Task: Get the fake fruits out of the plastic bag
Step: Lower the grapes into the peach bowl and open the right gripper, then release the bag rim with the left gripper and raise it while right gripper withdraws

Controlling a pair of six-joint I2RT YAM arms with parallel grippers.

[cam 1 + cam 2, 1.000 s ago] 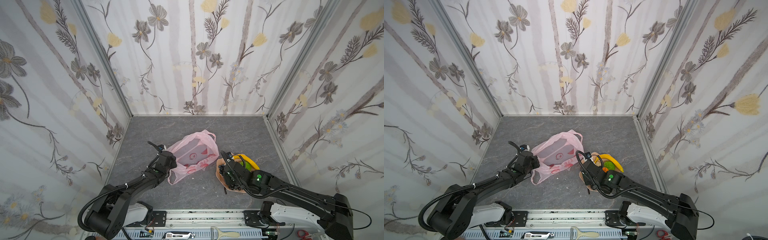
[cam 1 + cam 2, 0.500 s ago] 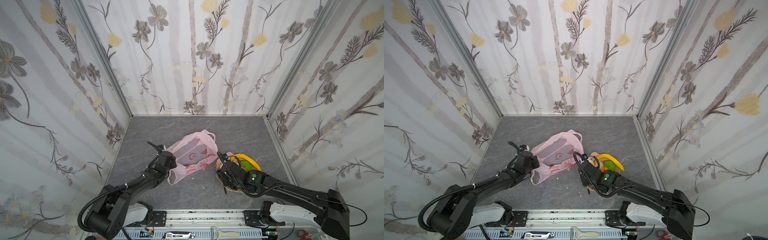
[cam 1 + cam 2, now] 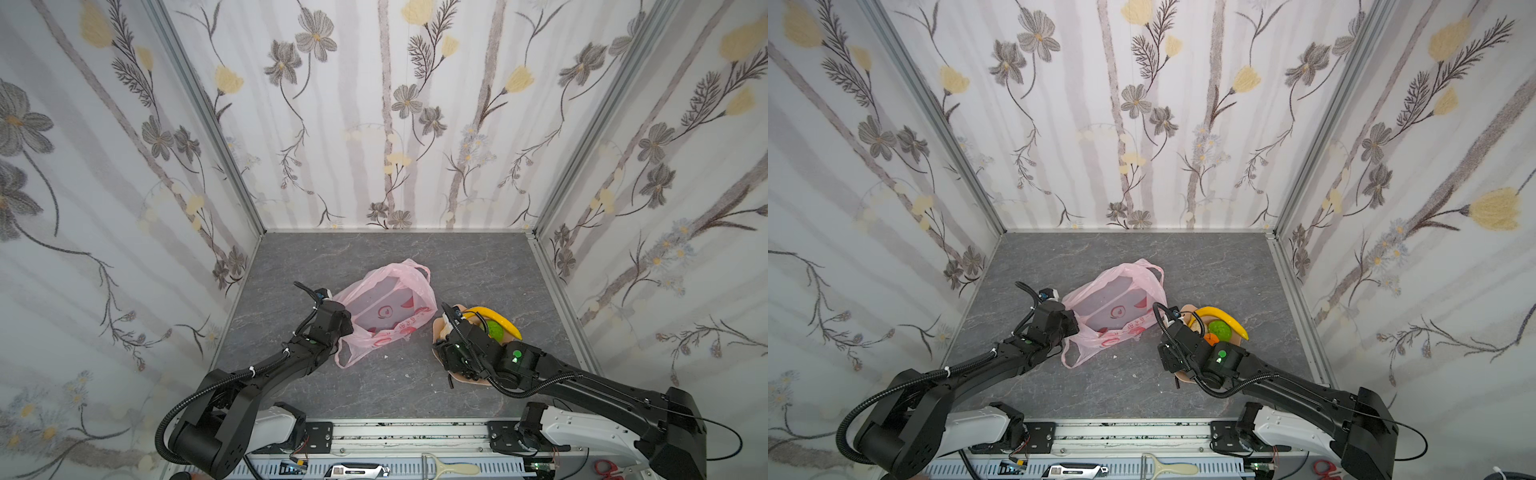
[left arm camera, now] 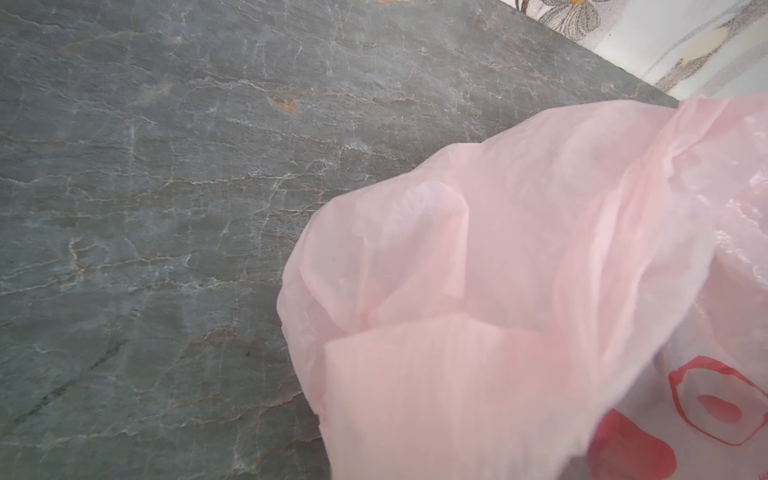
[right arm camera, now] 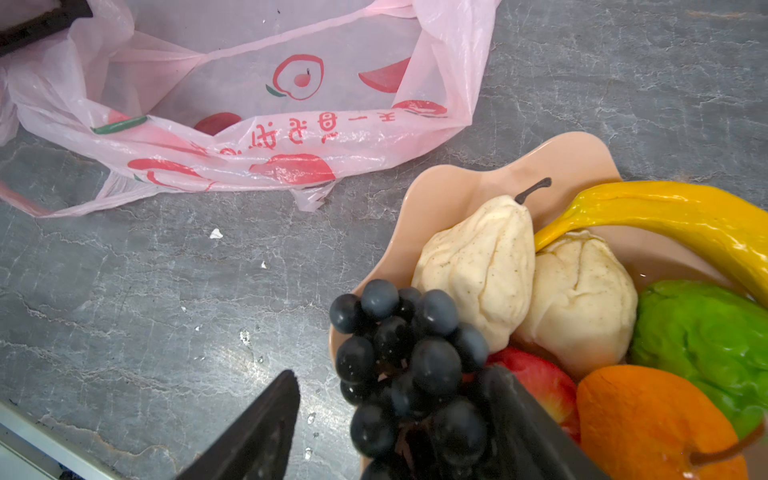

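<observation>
Fruits (image 5: 582, 316) fill the dish (image 5: 453, 195), lower right of the right wrist view. The bag (image 5: 257, 83), upper left, looks empty. My right hand (image 5: 392, 372) has just spread, freeing the grapes (image 5: 409, 357). My left hand (image 3: 338, 326) stays pinched on the bag. The task appears nearly complete.

The black left arm (image 3: 266, 372) stretches low from 7 o'clock toward the middle, its left gripper (image 3: 345, 326) pinched tight on the edge of the thin pale-pink plastic bag (image 3: 386, 307). The black right arm (image 3: 582, 384) reaches in from 5 o'clock, its right gripper (image 5: 392, 374) pointing down with the jaws spread wide.
</observation>
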